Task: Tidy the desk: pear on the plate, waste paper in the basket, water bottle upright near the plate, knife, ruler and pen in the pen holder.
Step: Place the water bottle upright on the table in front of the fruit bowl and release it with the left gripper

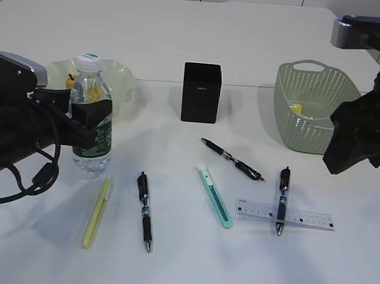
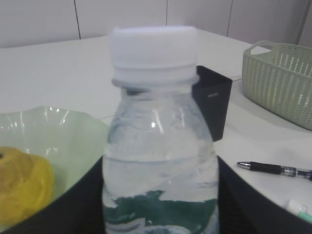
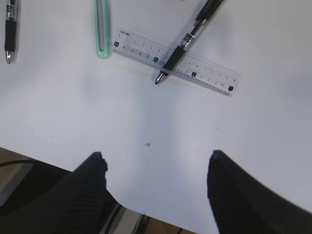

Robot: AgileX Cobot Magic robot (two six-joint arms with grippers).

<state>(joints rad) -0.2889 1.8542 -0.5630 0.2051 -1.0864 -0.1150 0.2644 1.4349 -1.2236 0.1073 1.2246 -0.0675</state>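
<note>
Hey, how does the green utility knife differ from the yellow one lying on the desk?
The green utility knife lies right of centre, between two pens; the yellow utility knife lies further left, just in front of the water bottle. The green one slants with its near end to the right; the yellow one has its near end slightly to the left. The green one looks a bit thicker. Both lie flat on the white desk, untouched, outside the black pen holder.

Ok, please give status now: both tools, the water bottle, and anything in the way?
Left tool closed on water bottle, upright beside plate. Right tool open, empty, above table. Pen lies across ruler.
</note>
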